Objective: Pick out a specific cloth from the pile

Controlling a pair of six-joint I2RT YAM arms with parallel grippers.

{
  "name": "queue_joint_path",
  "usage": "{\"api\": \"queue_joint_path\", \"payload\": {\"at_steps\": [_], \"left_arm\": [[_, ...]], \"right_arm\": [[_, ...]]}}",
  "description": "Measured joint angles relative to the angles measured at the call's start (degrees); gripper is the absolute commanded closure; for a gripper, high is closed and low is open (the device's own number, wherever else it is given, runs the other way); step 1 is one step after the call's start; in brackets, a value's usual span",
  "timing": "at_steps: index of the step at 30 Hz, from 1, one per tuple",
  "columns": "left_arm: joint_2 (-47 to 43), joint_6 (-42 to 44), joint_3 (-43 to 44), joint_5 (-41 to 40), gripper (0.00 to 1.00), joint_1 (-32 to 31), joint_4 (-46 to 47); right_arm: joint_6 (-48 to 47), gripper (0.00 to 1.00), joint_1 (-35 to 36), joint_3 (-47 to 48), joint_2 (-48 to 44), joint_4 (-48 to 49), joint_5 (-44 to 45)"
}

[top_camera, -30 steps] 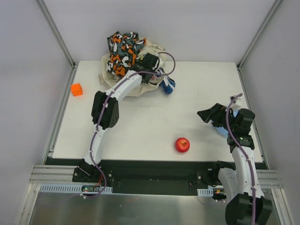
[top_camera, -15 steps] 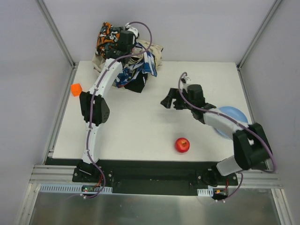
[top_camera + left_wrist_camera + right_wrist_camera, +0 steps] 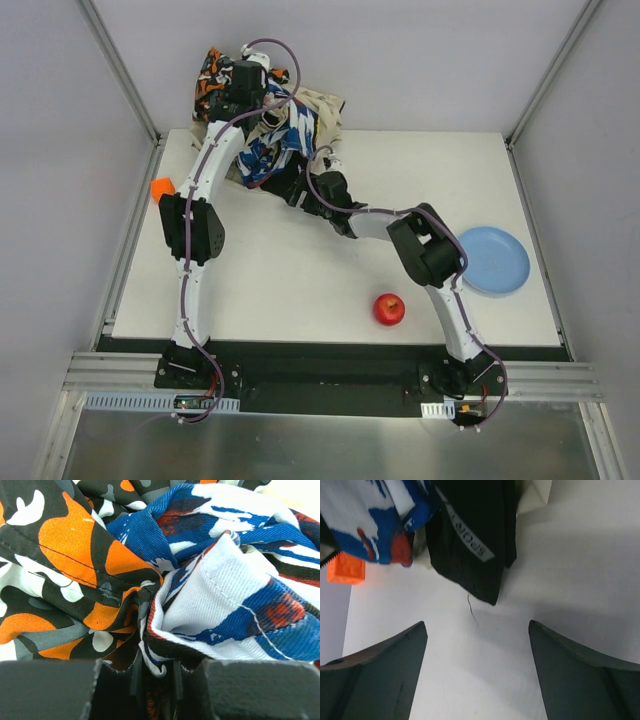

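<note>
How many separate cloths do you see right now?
4: orange-black-white patterned cloth at back left, blue-white cloth bunched beside it, beige cloth behind, black cloth nearest the front. More may be hidden.

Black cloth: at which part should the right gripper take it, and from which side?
Probably the free end of the black cloth, below the grey label, coming from the table side. That end sticks out clear of the striped cloth, and the right gripper faces it with jaws open.

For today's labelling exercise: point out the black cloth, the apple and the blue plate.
black cloth [image 3: 470,545], right wrist view, its hanging fold.
apple [image 3: 389,309], top view, its middle.
blue plate [image 3: 495,262], top view, its bare centre.
</note>
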Motion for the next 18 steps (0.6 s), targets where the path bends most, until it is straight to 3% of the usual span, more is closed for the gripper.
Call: {"api": "queue_joint_path", "payload": {"at_steps": [8, 11, 14, 18], "left_arm": [[0.0, -1.53, -0.33, 0.55, 1.0, 0.2, 0.04], [0.0, -1.79, -0.87, 0.52, 1.0, 0.2, 0.42], [0.0, -2.01, -1.44, 0.55, 1.0, 0.2, 0.66], [0.0, -2.36, -2.14, 0.52, 1.0, 0.22, 1.03]], "right_arm": [[6.49, 0.34, 0.28, 13.77, 10.34, 0.44, 4.61], [8.33, 0.53, 0.59, 19.54, 14.19, -0.59, 5.81], [9.79, 0.99, 1.05, 24.3, 17.49, -1.27, 6.49], [11.26, 0.99, 1.44, 24.85, 18.62, -1.7, 6.43]]}}
